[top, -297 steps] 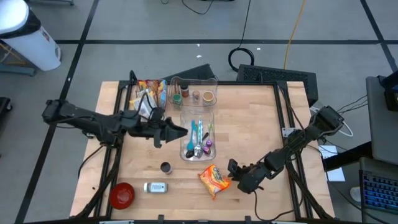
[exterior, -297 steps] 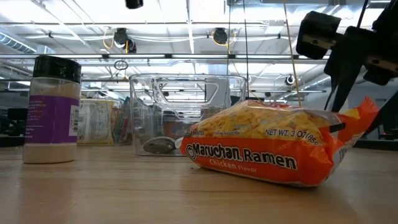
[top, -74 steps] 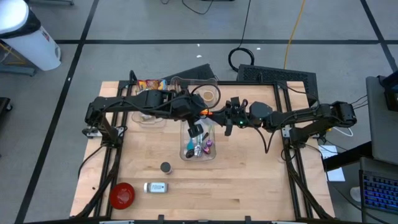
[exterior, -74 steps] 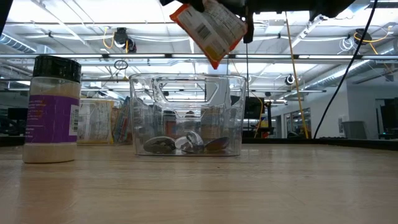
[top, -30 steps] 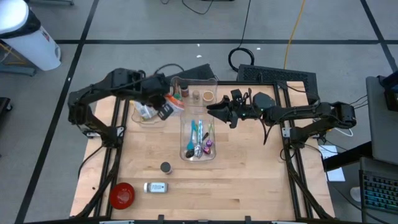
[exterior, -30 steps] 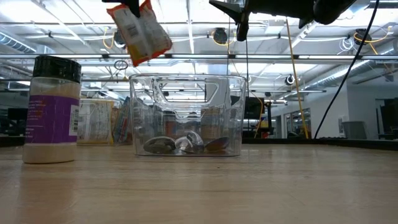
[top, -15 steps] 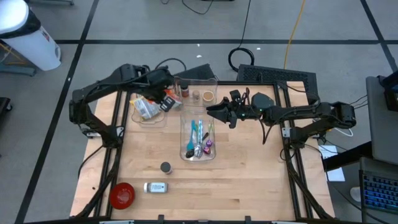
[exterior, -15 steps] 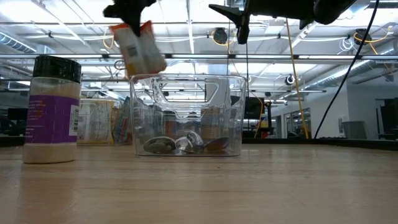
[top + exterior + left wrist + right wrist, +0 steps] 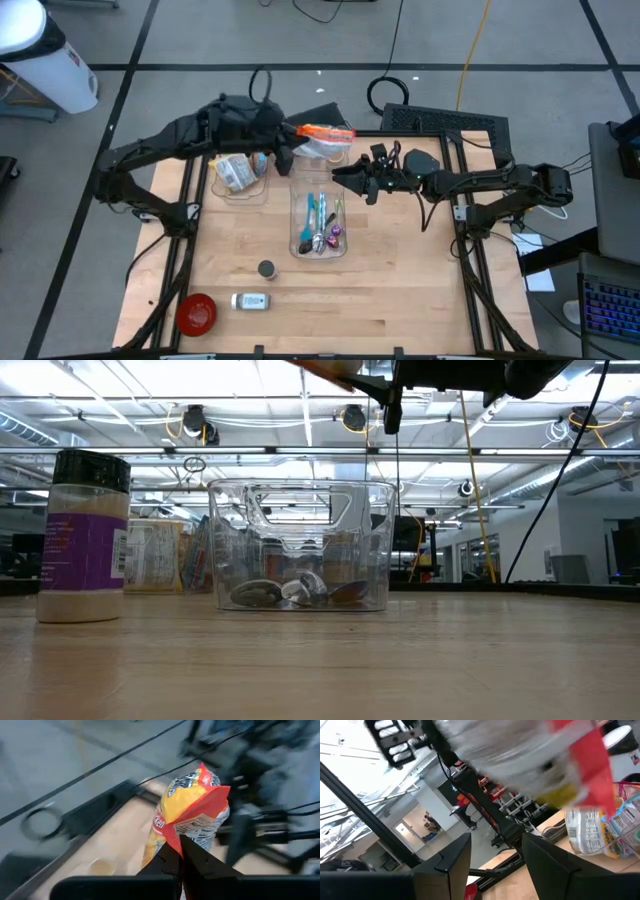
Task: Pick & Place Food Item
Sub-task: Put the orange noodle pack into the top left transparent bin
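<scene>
Since one second ago, we see that the left gripper (image 9: 290, 152) has swung the ramen packet (image 9: 325, 133) from above the snack bin over to the far end of the table (image 9: 400, 270), so in the low view only an orange corner (image 9: 335, 368) shows at the upper edge. Its fingers are pressed together on the crimped edge of the packet, which we see clearly in the left wrist view (image 9: 192, 815): a soft, crinkled plastic bag, orange and yellow on one face, white with small black print on the other, with a red sealed border. It hangs in the air above the clear compartment bin (image 9: 318, 147) at the far side of the wooden table, touching nothing else. The right gripper (image 9: 348, 177) hovers just beside it, above the far end of the clear cutlery bin (image 9: 318, 215), and its dark fingers (image 9: 455, 862) stand apart with nothing between them. On the smooth light wood near us stand a spice jar (image 9: 84, 535) with a black cap and purple label, a red bowl (image 9: 196, 313) and a small lying bottle (image 9: 250, 301).
</scene>
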Action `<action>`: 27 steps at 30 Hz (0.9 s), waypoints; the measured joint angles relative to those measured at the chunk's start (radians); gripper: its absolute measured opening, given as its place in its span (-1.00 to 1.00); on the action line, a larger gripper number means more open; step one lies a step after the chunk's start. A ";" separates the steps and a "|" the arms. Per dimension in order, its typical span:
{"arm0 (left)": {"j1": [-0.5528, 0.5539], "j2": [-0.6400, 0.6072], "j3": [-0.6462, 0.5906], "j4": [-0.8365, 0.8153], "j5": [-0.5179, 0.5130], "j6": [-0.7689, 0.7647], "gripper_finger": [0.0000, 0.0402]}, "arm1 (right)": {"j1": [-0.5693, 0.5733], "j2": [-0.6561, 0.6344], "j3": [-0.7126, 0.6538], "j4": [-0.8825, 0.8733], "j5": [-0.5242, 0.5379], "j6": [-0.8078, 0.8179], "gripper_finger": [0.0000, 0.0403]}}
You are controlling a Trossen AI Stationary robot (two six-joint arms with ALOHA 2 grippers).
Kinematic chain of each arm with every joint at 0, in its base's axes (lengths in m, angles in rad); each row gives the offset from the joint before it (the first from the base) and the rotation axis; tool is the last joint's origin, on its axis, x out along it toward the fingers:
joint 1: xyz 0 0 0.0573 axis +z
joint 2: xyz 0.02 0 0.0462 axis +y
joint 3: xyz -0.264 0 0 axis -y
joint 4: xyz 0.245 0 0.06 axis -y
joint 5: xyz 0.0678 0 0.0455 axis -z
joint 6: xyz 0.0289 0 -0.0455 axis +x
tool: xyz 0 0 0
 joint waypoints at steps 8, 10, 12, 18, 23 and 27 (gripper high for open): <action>0.006 -0.136 -0.279 0.198 0.046 -0.042 -1.00 | 0.000 0.000 0.000 0.000 -0.004 0.000 -0.15; 0.015 -0.182 -0.314 0.156 0.046 -0.051 -1.00 | 0.000 0.000 0.000 0.000 -0.006 0.006 -0.15; 0.028 -0.231 -0.342 0.060 0.043 -0.068 -1.00 | 0.000 0.000 0.000 -0.001 -0.006 0.006 -0.16; 0.065 -0.362 -0.384 -0.276 0.005 -0.134 -1.00 | -0.001 0.000 0.000 -0.001 -0.005 0.007 -0.17; 0.102 -0.397 -0.385 -0.496 -0.016 -0.158 -1.00 | -0.002 0.000 0.000 -0.016 -0.003 0.001 -0.16; 0.146 -0.392 -0.385 -0.666 -0.029 -0.173 -1.00 | -0.002 0.000 0.000 -0.054 -0.002 0.003 -0.16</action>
